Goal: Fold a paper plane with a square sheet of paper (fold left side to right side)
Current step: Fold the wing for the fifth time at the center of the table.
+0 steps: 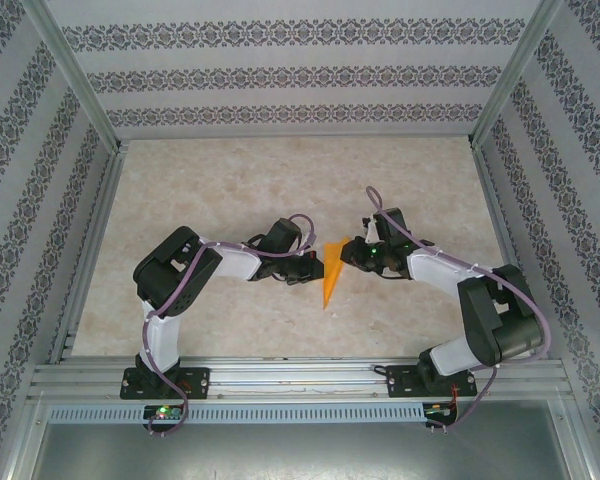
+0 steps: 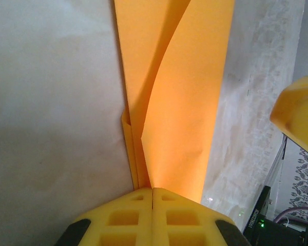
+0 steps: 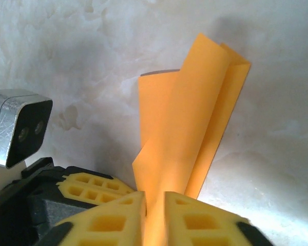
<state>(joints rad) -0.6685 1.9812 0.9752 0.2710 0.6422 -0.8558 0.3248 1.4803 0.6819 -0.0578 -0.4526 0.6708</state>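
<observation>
Slim, pointed, bright orange folded paper plane (image 1: 331,270) was mid-table over the marbled beige tabletop (image 1: 230,190), long axis running near-to-far, tip toward the near edge. Left gripper (image 1: 317,268) was on its left side, yellow fingers (image 2: 123,220) pressed together, pinching the layered edge. Right gripper (image 1: 347,256) was on its right side, slightly farther back, closing on the opposite flap between narrow jaws. Both claws were equally close, with the paper directly between them. Both arms were elbow-bent, forearms low and aimed inward. Layers looked splayed, so any next crease probably turns on that axis.
</observation>
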